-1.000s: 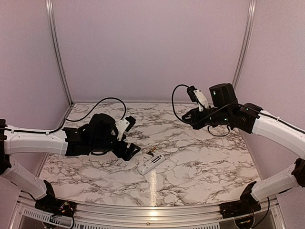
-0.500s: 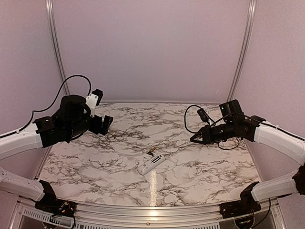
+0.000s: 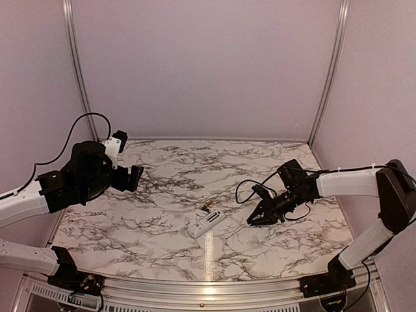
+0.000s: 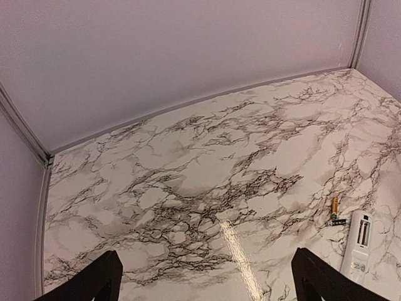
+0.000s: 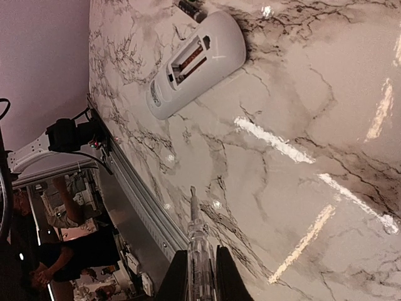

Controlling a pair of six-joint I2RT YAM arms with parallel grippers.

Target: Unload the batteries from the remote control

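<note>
Clearly nearer, the right pincer (image 3: 253, 220), pinching a pen-like tool (image 5: 195, 232), has the remote control (image 3: 207, 223) at nine o'clock; left pincer (image 3: 135, 177) spread

The left arm (image 3: 23, 201) reaches in from the left edge, its wrist bent up so that the left claw (image 3: 133, 177) hangs well above the counter (image 3: 195, 166), pointing right and far. Its jaws stand wide apart; in the wrist view only the two dark fingertips (image 4: 94, 282) show, at the bottom corners. The right arm (image 3: 348, 182) stretches in low from the right, elbow high, wrist sloping down to the left. The right claw (image 3: 253, 220) sits just over the counter, jaws nearly together, pinching a thin pale tool (image 5: 195, 241) that sticks out past the tips.
</note>
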